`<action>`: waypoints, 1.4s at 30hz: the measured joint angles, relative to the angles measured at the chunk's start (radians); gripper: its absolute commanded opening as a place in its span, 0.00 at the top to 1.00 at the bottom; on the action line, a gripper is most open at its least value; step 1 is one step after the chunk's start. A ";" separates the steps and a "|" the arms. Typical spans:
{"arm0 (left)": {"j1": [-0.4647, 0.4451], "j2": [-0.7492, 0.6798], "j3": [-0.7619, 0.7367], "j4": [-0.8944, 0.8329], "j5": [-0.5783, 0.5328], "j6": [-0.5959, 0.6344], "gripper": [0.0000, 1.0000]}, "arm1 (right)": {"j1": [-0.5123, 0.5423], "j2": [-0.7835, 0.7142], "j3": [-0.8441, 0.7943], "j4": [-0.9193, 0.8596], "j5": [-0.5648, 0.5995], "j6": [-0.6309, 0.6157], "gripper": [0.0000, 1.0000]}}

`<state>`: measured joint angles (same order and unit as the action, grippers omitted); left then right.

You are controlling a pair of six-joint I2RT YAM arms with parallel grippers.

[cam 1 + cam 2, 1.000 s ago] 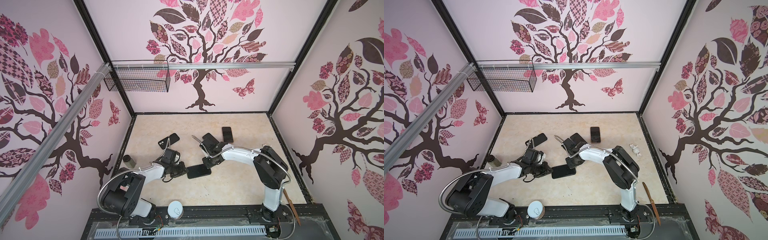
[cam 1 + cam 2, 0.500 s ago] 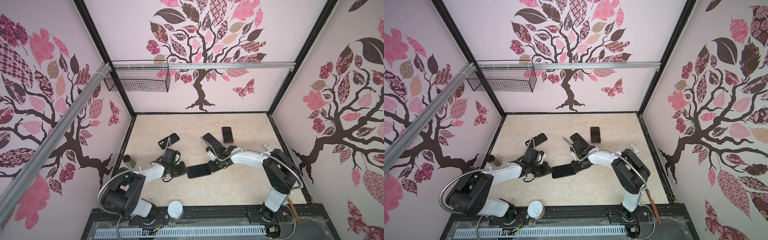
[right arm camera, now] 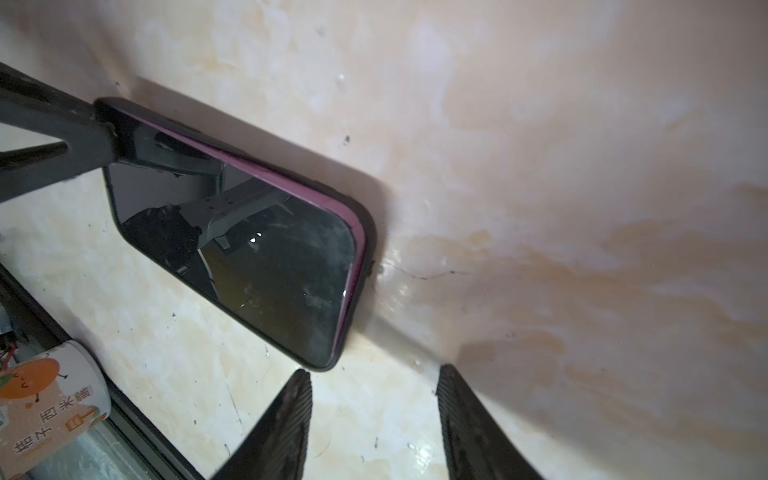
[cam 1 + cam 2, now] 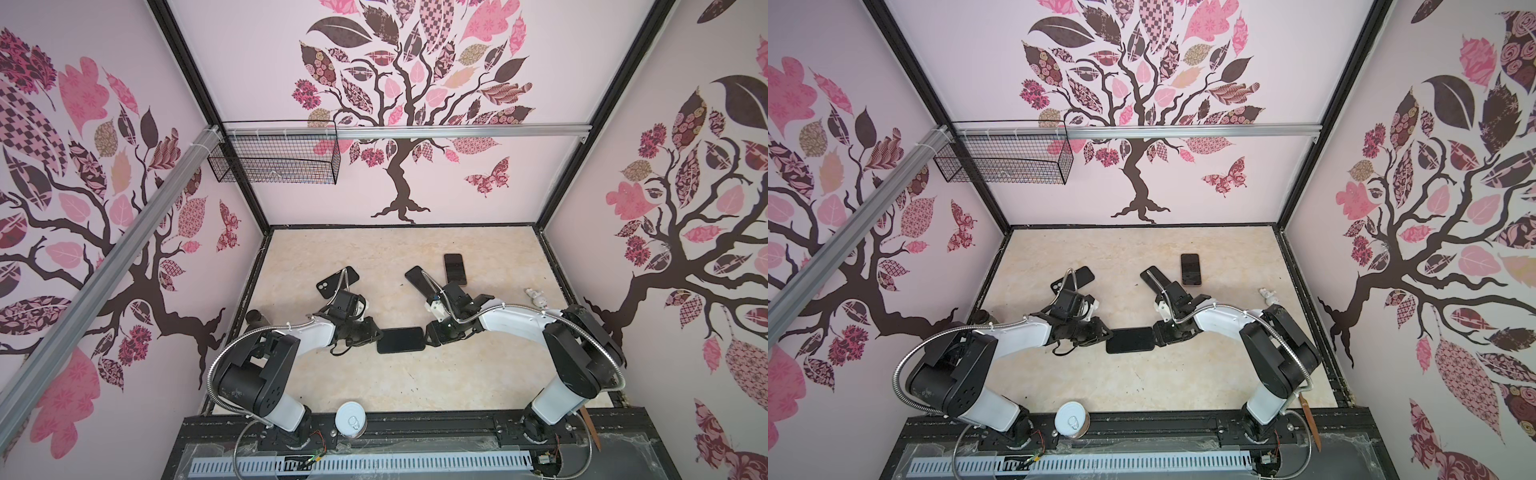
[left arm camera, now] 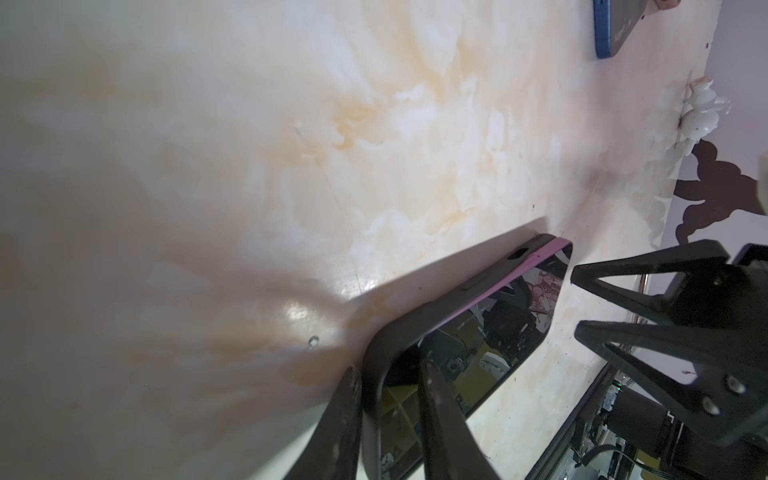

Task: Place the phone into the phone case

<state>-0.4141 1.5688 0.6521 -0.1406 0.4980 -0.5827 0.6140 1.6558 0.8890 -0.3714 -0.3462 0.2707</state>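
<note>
Top views, both | pink-edged phone (image 4: 400, 340) in black case (image 5: 436, 313) lies flat, long axis 9-to-3 | left gripper (image 4: 371, 337) at its 9 o'clock end, fingers narrow astride the rim, clamping unclear | right gripper (image 3: 374, 372) at 3 o'clock, spread, empty, just clear

The marbled beige table (image 4: 415, 386) bore a phone (image 4: 400, 340) in a black case (image 5: 449, 297) near its middle. Farther back lay a handset (image 4: 337, 281), a dark slab (image 4: 417, 279) and a blue-edged phone (image 4: 454, 269). A white lump (image 4: 536, 296) sat by the right edge.
</note>
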 measured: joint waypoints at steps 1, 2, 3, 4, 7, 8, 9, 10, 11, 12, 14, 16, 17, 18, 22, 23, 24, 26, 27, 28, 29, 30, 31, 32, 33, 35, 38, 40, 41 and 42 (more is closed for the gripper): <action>0.000 0.008 0.007 -0.001 0.002 0.003 0.74 | -0.006 0.000 -0.009 0.008 -0.009 0.003 0.50; -0.001 0.014 0.014 -0.001 0.003 0.005 0.74 | -0.010 0.000 -0.016 0.017 -0.019 0.005 0.51; -0.003 0.021 0.020 0.000 0.003 0.007 0.75 | -0.011 -0.002 -0.021 0.027 -0.030 0.008 0.53; -0.007 0.027 0.027 -0.001 0.004 0.008 0.75 | -0.011 -0.002 -0.028 0.040 -0.042 0.013 0.53; -0.026 0.044 0.045 -0.002 0.003 0.014 0.75 | -0.011 -0.011 -0.054 0.071 -0.072 0.021 0.58; -0.035 0.051 0.052 -0.003 0.003 0.016 0.76 | -0.011 -0.014 -0.063 0.078 -0.079 0.024 0.59; -0.049 0.060 0.063 -0.006 0.002 0.020 0.76 | -0.011 -0.021 -0.074 0.085 -0.085 0.026 0.61; -0.063 0.070 0.076 -0.011 0.001 0.026 0.76 | -0.011 -0.028 -0.083 0.088 -0.083 0.029 0.64; -0.078 0.079 0.088 -0.016 -0.003 0.031 0.76 | -0.011 -0.035 -0.091 0.088 -0.074 0.033 0.66; -0.091 0.086 0.101 -0.023 -0.011 0.034 0.76 | -0.011 -0.045 -0.095 0.078 -0.055 0.036 0.68; -0.108 0.099 0.117 -0.028 -0.021 0.034 0.77 | -0.011 -0.058 -0.095 0.058 -0.001 0.039 0.69; -0.116 0.105 0.125 -0.031 -0.030 0.031 0.78 | -0.011 -0.064 -0.085 0.034 0.058 0.035 0.69; -0.117 0.105 0.126 -0.032 -0.034 0.029 0.78 | -0.011 -0.065 -0.076 0.020 0.081 0.032 0.69; -0.117 0.106 0.127 -0.035 -0.034 0.026 0.78 | -0.011 -0.065 -0.066 0.007 0.103 0.027 0.70; -0.118 0.109 0.141 -0.059 -0.050 0.019 0.78 | -0.011 -0.065 -0.012 -0.033 0.159 0.013 0.70; -0.118 0.109 0.143 -0.064 -0.053 0.017 0.78 | -0.011 -0.065 -0.002 -0.036 0.165 0.011 0.71; -0.119 0.109 0.146 -0.071 -0.057 0.015 0.78 | -0.011 -0.064 0.010 -0.039 0.169 0.009 0.73; -0.120 0.108 0.149 -0.081 -0.064 0.013 0.78 | -0.011 -0.061 0.029 -0.041 0.167 0.003 0.75; -0.120 0.105 0.150 -0.087 -0.068 0.011 0.78 | -0.011 -0.057 0.039 -0.043 0.167 0.000 0.75; -0.120 0.101 0.150 -0.094 -0.073 0.010 0.78 | -0.011 -0.053 0.045 -0.043 0.164 -0.003 0.76; -0.120 0.097 0.150 -0.103 -0.078 0.010 0.78 | -0.011 -0.046 0.052 -0.044 0.161 -0.005 0.77; -0.120 0.094 0.150 -0.110 -0.081 0.009 0.79 | -0.011 -0.040 0.056 -0.044 0.159 -0.006 0.77; -0.120 0.090 0.150 -0.118 -0.086 0.009 0.79 | -0.011 -0.031 0.058 -0.044 0.156 -0.007 0.78; -0.120 0.087 0.150 -0.126 -0.089 0.009 0.79 | -0.011 -0.023 0.059 -0.045 0.153 -0.009 0.79; -0.120 0.085 0.150 -0.131 -0.090 0.009 0.79 | -0.011 -0.014 0.059 -0.047 0.150 -0.010 0.79; -0.120 0.084 0.150 -0.135 -0.089 0.009 0.80 | -0.011 -0.003 0.059 -0.056 0.147 -0.010 0.79; -0.120 0.084 0.150 -0.135 -0.085 0.009 0.81 | -0.011 0.002 0.059 -0.069 0.145 -0.010 0.80; -0.120 0.084 0.150 -0.135 -0.084 0.010 0.81 | -0.011 0.002 0.059 -0.076 0.145 -0.010 0.80; -0.120 0.084 0.150 -0.136 -0.082 0.010 0.81 | -0.011 0.002 0.059 -0.078 0.144 -0.010 0.81; -0.120 0.084 0.150 -0.138 -0.080 0.010 0.81 | -0.011 0.002 0.059 -0.079 0.141 -0.010 0.81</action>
<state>-0.5339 1.6524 0.8021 -0.2783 0.4179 -0.5724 0.6029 1.6577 0.9482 -0.4500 -0.2054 0.2611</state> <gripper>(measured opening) 0.193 0.197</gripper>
